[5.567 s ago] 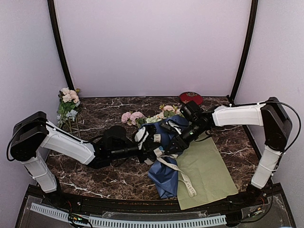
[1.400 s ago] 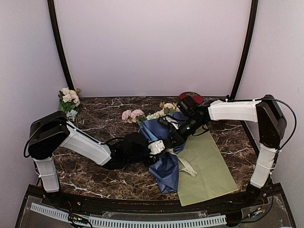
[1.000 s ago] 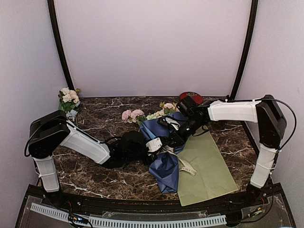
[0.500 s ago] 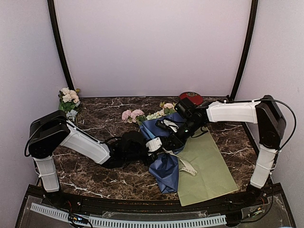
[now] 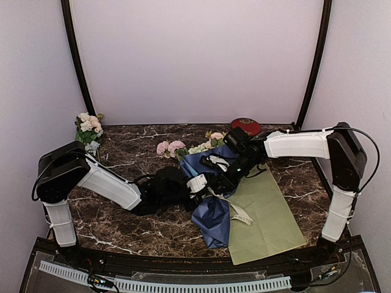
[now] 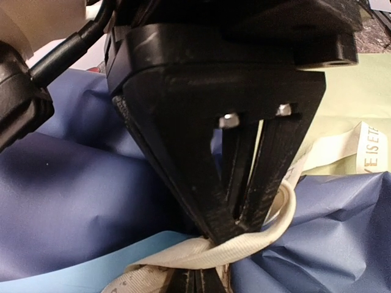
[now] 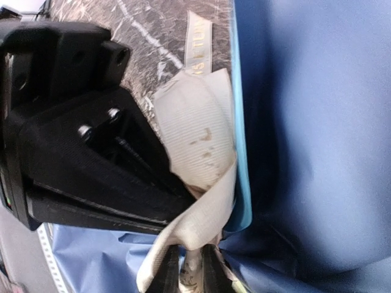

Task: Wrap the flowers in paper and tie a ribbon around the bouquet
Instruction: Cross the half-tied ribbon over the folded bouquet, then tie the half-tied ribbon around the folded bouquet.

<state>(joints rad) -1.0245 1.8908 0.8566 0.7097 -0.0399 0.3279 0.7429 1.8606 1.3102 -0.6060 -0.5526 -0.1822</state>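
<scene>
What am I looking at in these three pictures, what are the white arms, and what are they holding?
Two white robot arms with black two-finger grippers work at a dark marble table. The wide picture looks down from above; the two close-ups come from cameras on the wrists. On the table are pink and cream flowers in a dark blue paper cone, a yellow-green paper sheet, a small flower bunch and a red round object. The left gripper and the right gripper both pinch the beige satin ribbon over the blue paper.
</scene>
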